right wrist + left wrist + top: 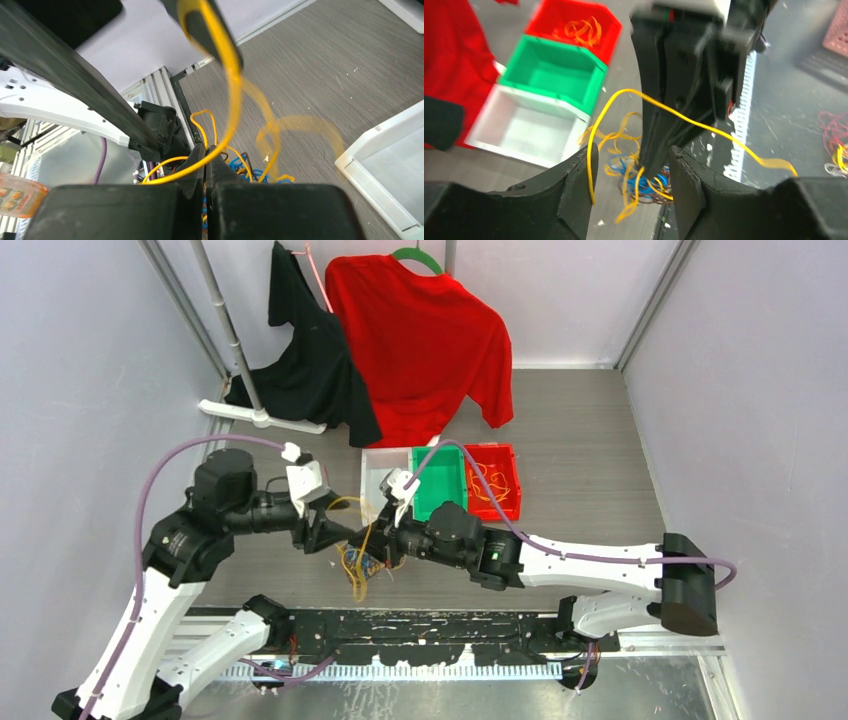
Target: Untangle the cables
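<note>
The left pincer [631, 165] stands with its jaws apart over the counter [590, 480], a yellow strand looping past one finger. Below those jaws lie the cables [357, 562], a knot of orange-yellow, blue and dark brown strands near the counter's front edge. The right pincer [205, 157], its jaws pressed together, holds its tips well above the knot; whether it pinches a strand cannot be told. Beyond sit a white bin [378, 475], a green bin [418, 482] and a red bin [508, 465] holding loose orange strands [488, 485].

obstacle: three bins [438, 449] beyond cables [360, 562] | passable: table [590, 470] right of them
</note>
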You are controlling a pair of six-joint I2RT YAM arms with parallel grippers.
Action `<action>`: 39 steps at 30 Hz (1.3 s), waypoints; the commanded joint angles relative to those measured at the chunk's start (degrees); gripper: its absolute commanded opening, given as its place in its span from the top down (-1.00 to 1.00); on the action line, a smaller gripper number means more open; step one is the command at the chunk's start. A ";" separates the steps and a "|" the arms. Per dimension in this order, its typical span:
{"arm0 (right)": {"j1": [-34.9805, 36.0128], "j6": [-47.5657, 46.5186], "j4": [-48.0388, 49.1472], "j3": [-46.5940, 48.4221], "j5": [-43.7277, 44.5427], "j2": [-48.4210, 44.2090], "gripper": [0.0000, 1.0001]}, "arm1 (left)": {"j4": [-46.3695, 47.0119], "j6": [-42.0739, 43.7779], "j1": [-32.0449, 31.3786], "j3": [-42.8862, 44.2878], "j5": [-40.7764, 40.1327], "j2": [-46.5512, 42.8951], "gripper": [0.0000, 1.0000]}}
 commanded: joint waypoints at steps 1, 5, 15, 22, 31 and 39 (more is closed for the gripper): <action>0.29 -1.07 1.61 2.99 -0.34 -3.18 0.98 | -8.29 9.02 0.30 -1.82 5.72 -1.01 -0.10; 0.20 -0.62 1.02 4.48 -1.48 -3.23 0.98 | -12.53 14.70 0.30 -3.68 7.98 -0.64 -0.12; -0.06 1.44 2.09 6.11 -5.64 -2.29 0.98 | -10.94 20.51 0.27 -8.10 5.48 -2.49 0.13; -0.24 3.39 2.08 10.26 -9.47 1.42 0.98 | -5.90 16.92 0.29 -10.05 5.65 -3.40 0.83; -0.59 4.49 0.18 1.90 12.59 -8.09 -0.23 | 0.30 7.49 0.28 -9.61 5.22 -6.86 1.00; -0.59 6.73 0.60 -12.22 11.83 -20.57 -0.30 | 13.40 -13.26 0.30 -9.16 1.90 -6.62 1.00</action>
